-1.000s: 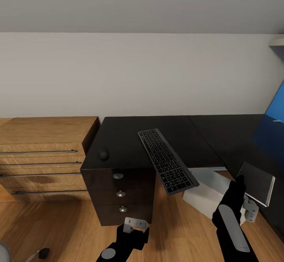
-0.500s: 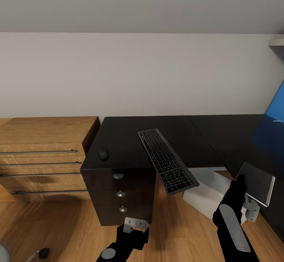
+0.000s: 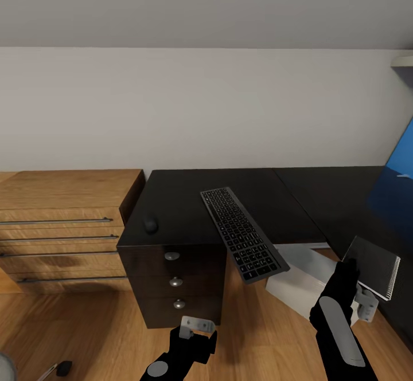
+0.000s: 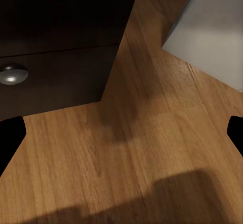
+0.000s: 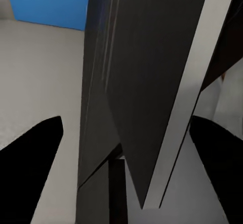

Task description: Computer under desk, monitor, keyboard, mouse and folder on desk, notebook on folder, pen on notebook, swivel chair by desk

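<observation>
The black desk carries the keyboard, which lies askew with its near end hanging past the front edge. The small dark mouse rests near the desk's left edge. Under the desk stands the light grey computer; one corner of it also appears in the left wrist view. My right gripper is open around the thin dark notebook, tilted at the desk's right wing. Seen close up, the notebook sits between the fingers. My left gripper hangs low and open over the wooden floor.
A light wooden drawer unit stands left of the desk. The desk's dark drawer pedestal with round knobs is just ahead of my left gripper. A blue panel rises at the right edge. A chrome leg with a black caster pokes in at the lower left.
</observation>
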{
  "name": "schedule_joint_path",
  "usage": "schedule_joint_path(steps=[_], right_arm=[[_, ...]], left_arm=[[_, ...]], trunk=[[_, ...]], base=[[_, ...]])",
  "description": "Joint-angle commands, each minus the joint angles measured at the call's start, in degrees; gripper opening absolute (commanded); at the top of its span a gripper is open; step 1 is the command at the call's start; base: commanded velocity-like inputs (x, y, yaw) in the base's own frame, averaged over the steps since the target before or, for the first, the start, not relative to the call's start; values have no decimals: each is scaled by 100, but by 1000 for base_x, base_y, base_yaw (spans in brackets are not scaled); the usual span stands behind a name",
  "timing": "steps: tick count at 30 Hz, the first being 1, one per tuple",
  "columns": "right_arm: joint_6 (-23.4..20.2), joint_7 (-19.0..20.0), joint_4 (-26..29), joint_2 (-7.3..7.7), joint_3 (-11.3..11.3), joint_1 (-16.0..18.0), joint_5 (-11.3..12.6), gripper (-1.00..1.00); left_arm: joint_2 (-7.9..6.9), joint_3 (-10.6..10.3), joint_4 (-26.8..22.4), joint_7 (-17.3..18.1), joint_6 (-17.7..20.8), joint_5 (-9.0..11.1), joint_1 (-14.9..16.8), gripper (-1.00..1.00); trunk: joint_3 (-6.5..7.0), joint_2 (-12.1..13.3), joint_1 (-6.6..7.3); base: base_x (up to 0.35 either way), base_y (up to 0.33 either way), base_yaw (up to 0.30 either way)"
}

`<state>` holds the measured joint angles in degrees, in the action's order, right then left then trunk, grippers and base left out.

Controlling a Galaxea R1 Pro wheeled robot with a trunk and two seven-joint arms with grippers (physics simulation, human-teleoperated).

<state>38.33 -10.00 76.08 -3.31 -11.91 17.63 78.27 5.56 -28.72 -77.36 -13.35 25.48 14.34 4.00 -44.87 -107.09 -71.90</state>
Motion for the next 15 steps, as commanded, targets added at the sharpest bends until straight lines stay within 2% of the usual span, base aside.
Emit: schedule_joint_path(steps=[1,15], right_arm=[[7,-28,9,-3,-4,4,-4,-100],[11,-12,12,-2,-12,4,-4,-100]], left_arm=[[-2,-11,-7,-54,19,61,4,100],[-2,-11,-7,-54,19,61,4,100]], trunk=[[-5,-3,1],[-5,-3,1]], base=[[0,0,0],[0,0,0]])
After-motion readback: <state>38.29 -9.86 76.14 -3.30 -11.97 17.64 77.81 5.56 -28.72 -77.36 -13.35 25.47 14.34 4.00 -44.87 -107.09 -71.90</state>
